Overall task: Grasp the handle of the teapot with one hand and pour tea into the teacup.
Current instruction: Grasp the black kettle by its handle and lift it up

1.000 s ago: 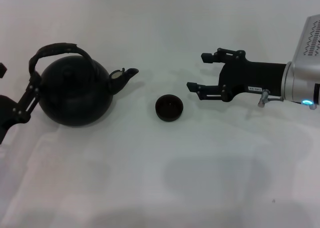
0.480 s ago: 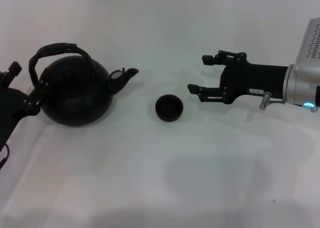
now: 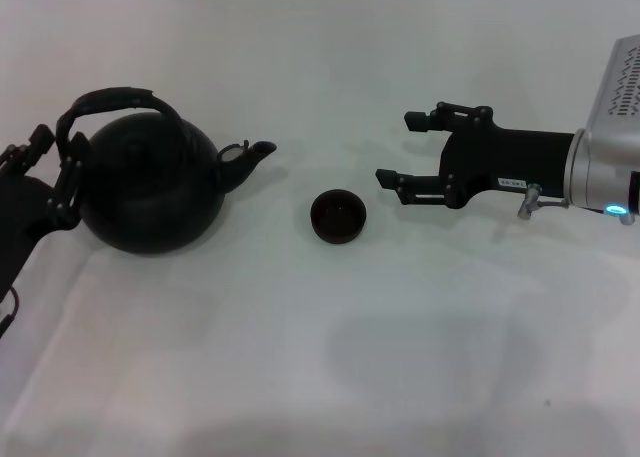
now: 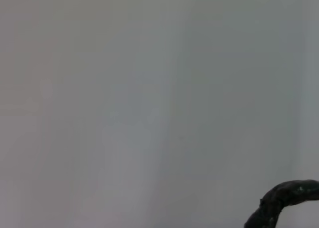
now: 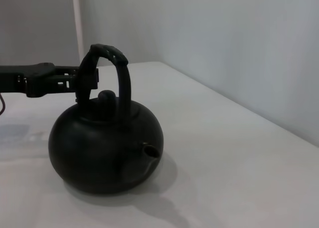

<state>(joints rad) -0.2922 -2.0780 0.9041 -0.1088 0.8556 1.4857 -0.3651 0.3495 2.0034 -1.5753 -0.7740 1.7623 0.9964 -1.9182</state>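
teacup (image 3: 338,216) betw. teapot (image 3: 150,187) & right gripper (image 3: 397,149)

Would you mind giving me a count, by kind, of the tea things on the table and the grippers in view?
Teapots: 1, the teapot, spout toward the cup, with its handle upright.
Teacups: 1, the teacup, standing apart from the pot.
Grippers: 2, the left gripper at the handle's far side from the spout, and the right gripper, open, beyond the cup.
Total: 4.

Teapot (image 3: 150,192) matte black; teacup (image 3: 338,217) dark brown-black; table (image 3: 330,357) white; right hand (image 3: 395,147) black, silver arm
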